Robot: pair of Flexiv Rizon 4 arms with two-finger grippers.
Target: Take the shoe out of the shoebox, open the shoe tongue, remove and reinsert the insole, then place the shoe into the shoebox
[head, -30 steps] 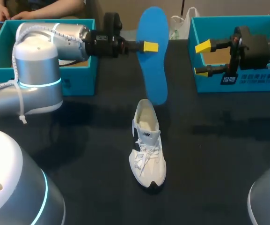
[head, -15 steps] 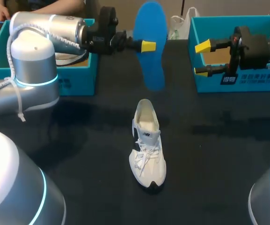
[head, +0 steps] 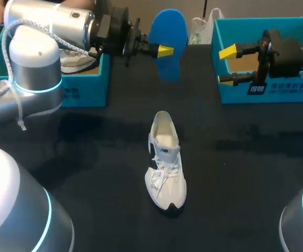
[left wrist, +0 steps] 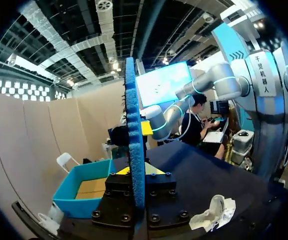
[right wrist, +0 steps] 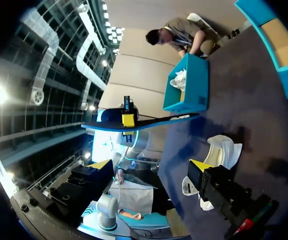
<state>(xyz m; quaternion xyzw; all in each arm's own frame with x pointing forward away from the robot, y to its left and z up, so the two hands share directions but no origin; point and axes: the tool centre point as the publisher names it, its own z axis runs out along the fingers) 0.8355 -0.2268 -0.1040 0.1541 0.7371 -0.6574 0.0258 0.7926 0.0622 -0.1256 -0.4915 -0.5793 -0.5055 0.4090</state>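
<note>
Here the white shoe (head: 165, 163) stands upright on the dark table (head: 246, 199), toe towards the near edge and heel opening towards the far one. Bare tabletop lies on every side of the shoe, widest to its left and right. Beyond the shoe on the far left stands one teal shoebox (head: 85, 89), and beyond it on the far right a second teal box (head: 269, 92); the gap between them lies straight behind the shoe's heel.

In that gap, above the table and well apart from the shoe, hangs the blue insole (head: 168, 42), turned on end. The left gripper (head: 164, 51) is clamped on it, one finger on each face; its arm comes in level over the left box, reaching towards the middle. The right gripper (head: 227, 65) hovers in front of the right box, far right of the shoe, pointing level towards the insole, its yellow-tipped fingers spread apart with nothing between them.
</note>
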